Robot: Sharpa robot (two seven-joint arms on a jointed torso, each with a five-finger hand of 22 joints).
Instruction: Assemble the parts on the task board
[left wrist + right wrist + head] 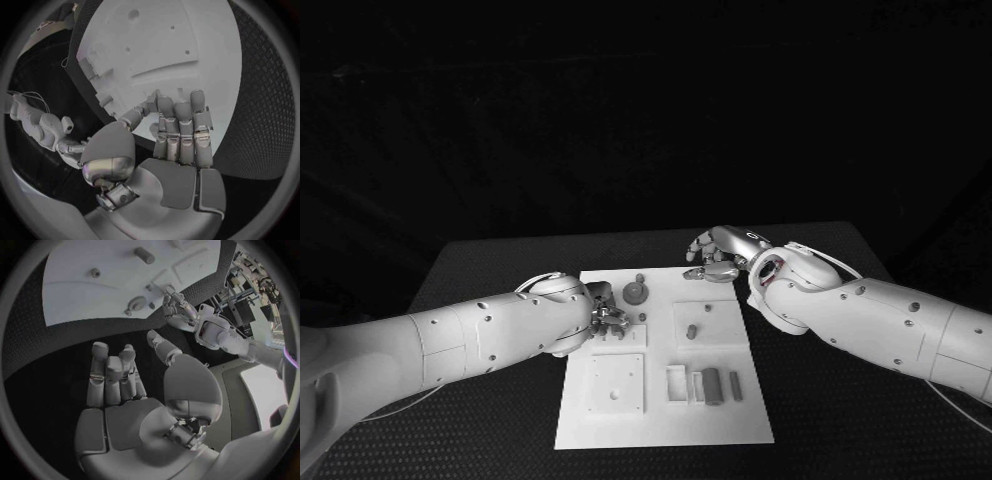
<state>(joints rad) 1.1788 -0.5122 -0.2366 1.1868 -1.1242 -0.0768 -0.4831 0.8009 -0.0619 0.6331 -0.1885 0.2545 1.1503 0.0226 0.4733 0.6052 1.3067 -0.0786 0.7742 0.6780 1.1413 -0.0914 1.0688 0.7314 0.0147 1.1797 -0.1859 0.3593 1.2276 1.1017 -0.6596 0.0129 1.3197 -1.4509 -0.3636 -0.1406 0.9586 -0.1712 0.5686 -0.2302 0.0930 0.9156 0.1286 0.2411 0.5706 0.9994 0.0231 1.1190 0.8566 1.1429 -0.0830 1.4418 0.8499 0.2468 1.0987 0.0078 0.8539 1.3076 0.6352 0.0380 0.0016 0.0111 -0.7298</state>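
Nearest the lens: left hand (178,145), fingers nearly straight and side by side, thumb bent in toward them, tips over the task board (187,30). Nothing plainly gripped; whether a part sits under the fingertips cannot be told from the wrist view. From the head view, left hand (609,318) low at the board's (661,425) left side, just beside a round upright part (636,291) and a small piece by the fingertips.

Right hand (125,390) relaxed and spread, fingers apart, palm bare, holding nothing. Hovering over black table (69,340), off the board's far right corner. From above, right hand (715,252) well apart from the left.

Other parts: short peg (691,329) lying in the middle-right tray, grey bars (713,385) lying side by side near the front edge, square recessed plate (616,383) front left.

Judgement: step in hand likely a pick or seating at the left-side fixture. Best done slowly, thumb and fingertip closing squarely on the small piece, wrist kept level, board not nudged. Right hand better kept clear until called.
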